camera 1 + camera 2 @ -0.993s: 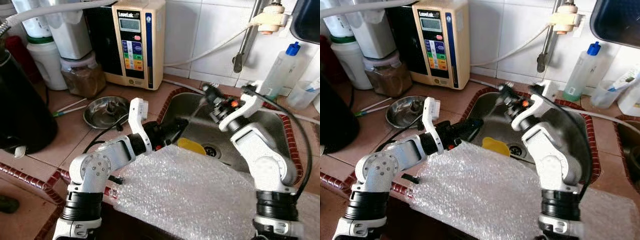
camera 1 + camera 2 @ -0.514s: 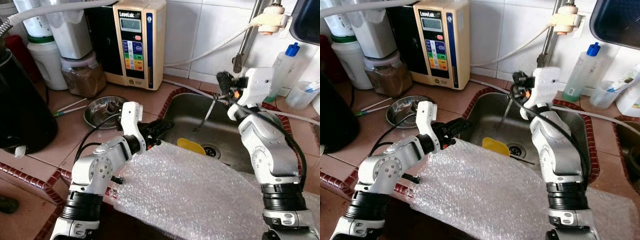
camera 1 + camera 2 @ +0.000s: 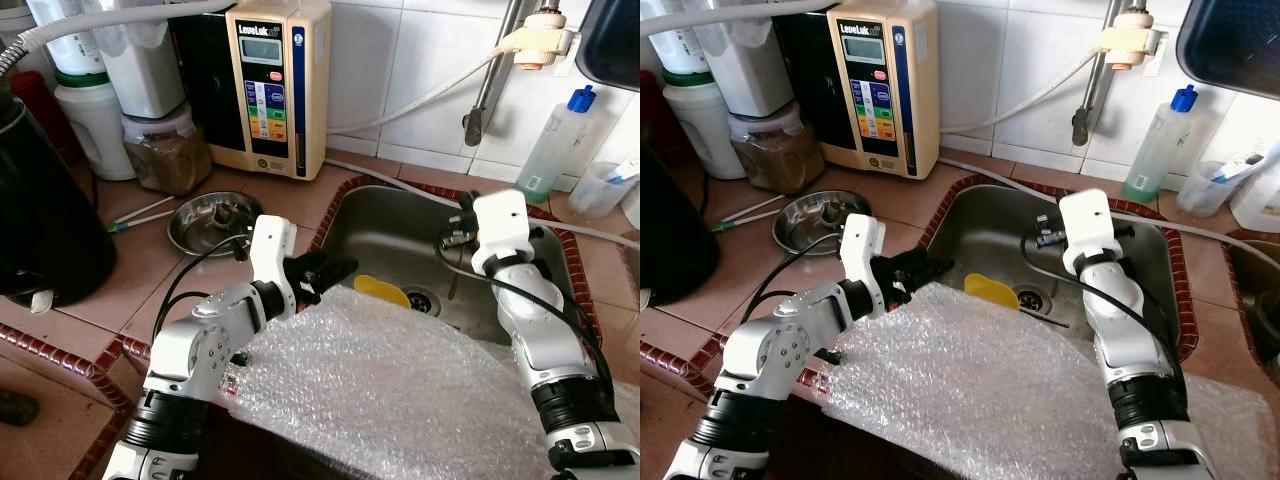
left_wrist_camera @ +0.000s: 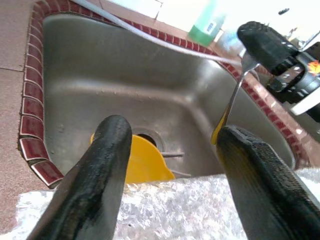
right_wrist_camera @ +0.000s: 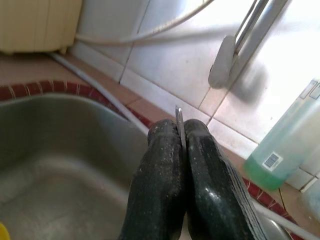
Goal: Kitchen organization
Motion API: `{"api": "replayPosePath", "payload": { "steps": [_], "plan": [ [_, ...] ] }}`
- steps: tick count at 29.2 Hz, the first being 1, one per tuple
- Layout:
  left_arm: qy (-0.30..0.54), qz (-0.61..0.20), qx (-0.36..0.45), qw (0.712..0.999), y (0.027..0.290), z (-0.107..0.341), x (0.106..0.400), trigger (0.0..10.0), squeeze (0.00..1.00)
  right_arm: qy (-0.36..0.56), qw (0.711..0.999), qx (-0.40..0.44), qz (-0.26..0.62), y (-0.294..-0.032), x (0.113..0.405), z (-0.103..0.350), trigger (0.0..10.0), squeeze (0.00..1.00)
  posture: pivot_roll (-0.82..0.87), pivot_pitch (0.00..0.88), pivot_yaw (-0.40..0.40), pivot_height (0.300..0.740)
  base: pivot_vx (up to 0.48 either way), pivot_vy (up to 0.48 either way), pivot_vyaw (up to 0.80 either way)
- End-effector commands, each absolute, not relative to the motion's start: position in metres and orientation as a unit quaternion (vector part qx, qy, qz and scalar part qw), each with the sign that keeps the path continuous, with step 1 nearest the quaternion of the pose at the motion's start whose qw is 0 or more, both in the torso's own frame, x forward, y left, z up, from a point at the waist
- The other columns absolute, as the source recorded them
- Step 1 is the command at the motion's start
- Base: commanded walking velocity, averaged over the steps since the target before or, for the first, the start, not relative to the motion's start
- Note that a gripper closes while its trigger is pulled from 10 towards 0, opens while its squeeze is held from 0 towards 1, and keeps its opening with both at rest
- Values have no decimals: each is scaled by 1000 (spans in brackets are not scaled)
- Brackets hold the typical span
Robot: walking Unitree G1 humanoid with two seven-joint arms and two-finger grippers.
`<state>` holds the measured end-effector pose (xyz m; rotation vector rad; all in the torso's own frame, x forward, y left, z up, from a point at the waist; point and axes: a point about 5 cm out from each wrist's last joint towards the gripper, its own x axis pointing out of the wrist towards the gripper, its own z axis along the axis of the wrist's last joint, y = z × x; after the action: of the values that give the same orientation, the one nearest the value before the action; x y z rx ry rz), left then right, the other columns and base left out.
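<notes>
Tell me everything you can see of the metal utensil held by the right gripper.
The metal utensil is thin and silvery. It hangs roughly upright over the sink, pinched at its upper end between the shut fingers of the right gripper. Its lower end looks yellowish. Fork or spoon cannot be told. Nothing else touches it.

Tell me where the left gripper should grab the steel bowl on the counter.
Grip the thin rim nearest the left gripper, coming from above, one finger inside, one outside. The steel bowl sits upright and shallow, so its low sloping wall likely offers no side hold. Avoid the dark bits in its middle.
</notes>
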<state>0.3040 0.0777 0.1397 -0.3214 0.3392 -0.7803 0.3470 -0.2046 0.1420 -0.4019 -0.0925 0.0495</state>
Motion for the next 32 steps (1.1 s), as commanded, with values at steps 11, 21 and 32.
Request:
{"api": "replayPosePath", "payload": {
  "steps": [11,21,32],
  "plan": [
    [148,-365,-52,917,79,134,306,10000,1000,-31,985,-167,25,-204,354,130,0,1000,38,0,14,740,0,0,0],
    [149,-372,-19,916,75,128,304,10000,1000,-16,988,-152,36,-200,350,118,4706,1000,33,0,19,740,0,0,0],
    [148,-378,5,914,77,125,303,10000,1000,-1,991,-131,37,-201,351,115,10000,1000,37,0,12,740,0,0,0]
  ]
}}
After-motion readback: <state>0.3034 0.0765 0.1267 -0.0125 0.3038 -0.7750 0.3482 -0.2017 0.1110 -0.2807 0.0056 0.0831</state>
